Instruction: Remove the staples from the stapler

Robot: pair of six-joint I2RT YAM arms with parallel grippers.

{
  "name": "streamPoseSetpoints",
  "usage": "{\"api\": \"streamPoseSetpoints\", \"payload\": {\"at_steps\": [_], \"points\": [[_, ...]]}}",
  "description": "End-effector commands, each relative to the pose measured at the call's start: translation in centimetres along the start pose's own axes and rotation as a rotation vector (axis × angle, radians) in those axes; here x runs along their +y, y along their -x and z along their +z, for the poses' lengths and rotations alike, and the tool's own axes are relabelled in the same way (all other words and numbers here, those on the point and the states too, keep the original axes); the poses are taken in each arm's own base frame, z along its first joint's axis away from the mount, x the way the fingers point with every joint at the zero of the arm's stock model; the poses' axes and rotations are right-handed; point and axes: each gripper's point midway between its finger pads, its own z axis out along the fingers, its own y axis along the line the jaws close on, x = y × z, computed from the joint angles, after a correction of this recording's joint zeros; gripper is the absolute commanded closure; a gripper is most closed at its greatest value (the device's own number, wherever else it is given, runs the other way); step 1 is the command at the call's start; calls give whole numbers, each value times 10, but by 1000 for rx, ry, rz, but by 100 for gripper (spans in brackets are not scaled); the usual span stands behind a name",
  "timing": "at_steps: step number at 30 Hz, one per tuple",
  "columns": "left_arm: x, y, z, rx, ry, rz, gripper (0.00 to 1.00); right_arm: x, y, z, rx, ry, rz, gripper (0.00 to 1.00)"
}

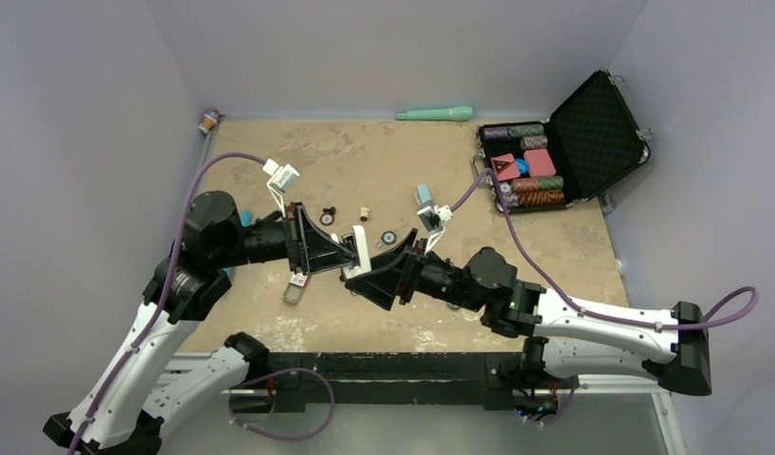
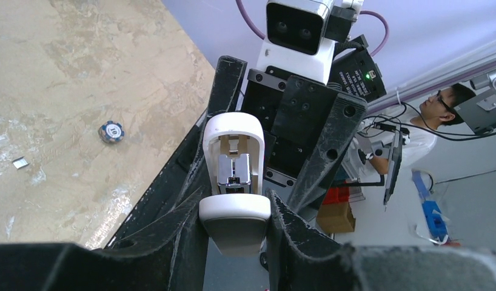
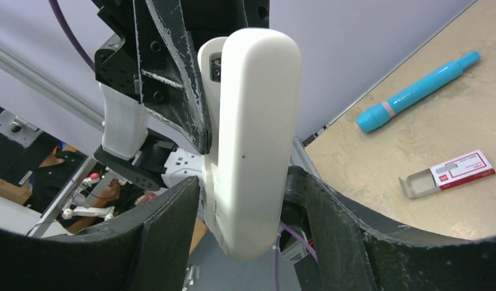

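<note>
The white stapler (image 1: 362,245) is held in the air between both arms over the near middle of the table. My left gripper (image 1: 346,248) is shut on its rounded end (image 2: 234,209), and the open underside with the metal staple channel (image 2: 233,173) faces that camera. My right gripper (image 1: 365,277) closes round the smooth white back of the stapler (image 3: 251,121), with its fingers (image 3: 173,212) close on either side. A pale-blue oblong piece (image 1: 423,194) lies on the table behind the right wrist.
An open staple box (image 3: 449,174) and a bright blue pen (image 3: 418,91) lie on the table. Poker chips (image 2: 111,131) lie loose nearby. An open black case (image 1: 564,142) of chips stands at the back right. A mint-green stick (image 1: 434,114) lies along the back edge.
</note>
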Motion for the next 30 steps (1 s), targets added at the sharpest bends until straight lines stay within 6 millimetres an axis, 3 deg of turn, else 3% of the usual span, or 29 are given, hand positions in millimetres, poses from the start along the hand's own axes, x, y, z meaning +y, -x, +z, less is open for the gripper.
{"api": "streamPoseSetpoints", "payload": {"at_steps": [1, 8, 12, 14, 16, 19, 22, 30], "points": [[-13, 4, -4, -29, -48, 33, 100, 24, 17, 6, -29, 72, -27, 39], [-12, 1, -6, -32, -48, 35, 100, 24, 12, 7, -28, 93, -20, 64], [-10, 2, -6, -41, -38, 36, 100, 23, 11, 7, -30, 99, -14, 94], [-7, 2, -7, -48, -19, 36, 100, 22, 11, 6, -31, 95, -11, 100], [-2, 1, -8, -54, 10, 34, 85, 21, 10, 5, -31, 89, -7, 100], [6, -2, -11, -60, 54, 33, 31, 17, 11, 1, -41, 72, 3, 100], [15, -3, -17, -83, 112, 46, 2, 17, 12, -4, -47, 68, 12, 100], [47, -12, -45, -120, 337, 103, 0, -5, 10, -14, -57, -33, 43, 100]]}}
